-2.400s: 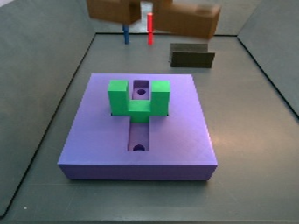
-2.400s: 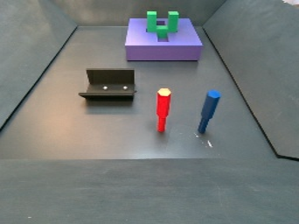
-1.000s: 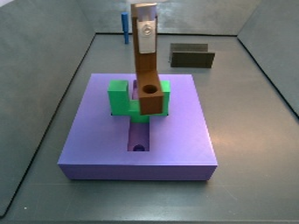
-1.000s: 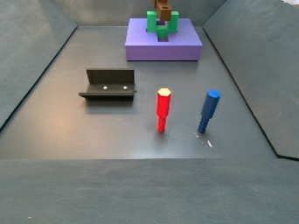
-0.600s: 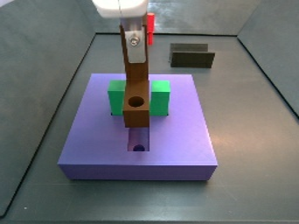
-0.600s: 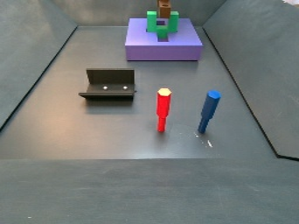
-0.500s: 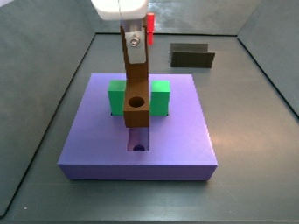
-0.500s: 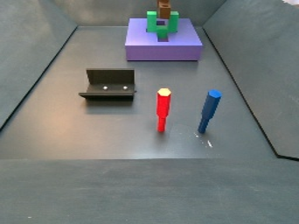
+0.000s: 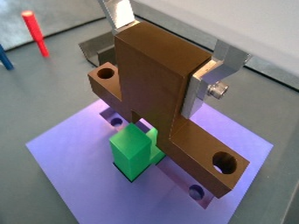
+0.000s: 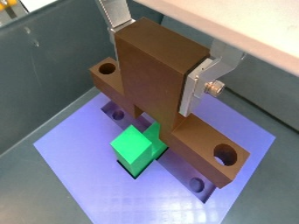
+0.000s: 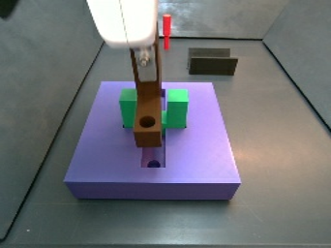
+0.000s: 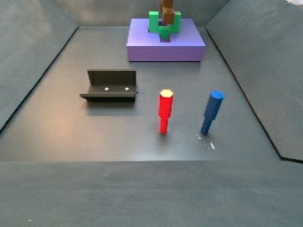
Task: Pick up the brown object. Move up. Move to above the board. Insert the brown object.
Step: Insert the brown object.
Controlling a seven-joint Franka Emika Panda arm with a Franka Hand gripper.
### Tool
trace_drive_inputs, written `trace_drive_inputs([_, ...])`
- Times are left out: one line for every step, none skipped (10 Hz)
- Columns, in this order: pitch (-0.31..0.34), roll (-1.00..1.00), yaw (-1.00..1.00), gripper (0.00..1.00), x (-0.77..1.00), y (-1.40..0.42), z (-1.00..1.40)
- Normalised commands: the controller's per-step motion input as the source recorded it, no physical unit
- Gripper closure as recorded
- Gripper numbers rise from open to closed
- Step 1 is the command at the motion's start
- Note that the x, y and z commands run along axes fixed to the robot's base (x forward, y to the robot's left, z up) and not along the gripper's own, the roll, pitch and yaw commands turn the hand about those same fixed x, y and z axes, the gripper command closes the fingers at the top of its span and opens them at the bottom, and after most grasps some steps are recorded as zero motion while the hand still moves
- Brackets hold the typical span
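Lower now — brown object clamped in end effector, over board groove — green block alongside.

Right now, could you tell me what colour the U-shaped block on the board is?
Green: the U-shaped block shows best in a side view, behind the brown object held by the gripper.

Green block beneath end effector

Dark grey floor (faintly glossy), matching grey walls, even light
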Motion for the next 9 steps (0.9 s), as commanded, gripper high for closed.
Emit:
trace_drive_inputs([-0.086,-0.26,0.01,1.0,0.0,0.05,-0.34])
trace_drive_inputs([-0.076,-0.21,0.01,1.0,0.01,0.03,-0.32])
trace_drive_inputs([-0.073,-0.16,0.0,1.0,0.04,0.0,-0.33])
trace_drive_inputs([-0.059,-0.09,0.0,1.0,0.07,0.0,-0.29])
trace_drive_inputs([0.0,0.0,0.0,1.0,0.29,0.0,-0.19])
trace_drive_inputs([0.0,0.06,0.0,1.0,0.32,0.0,-0.14])
trace_drive_inputs([0.02,0.11,-0.03,1.0,0.3,0.0,-0.16])
trace_drive_inputs([0.0,0.12,-0.07,1.0,0.03,0.0,-0.16])
trace_drive_inputs([0.0,0.07,-0.15,1.0,-0.09,0.03,-0.12])
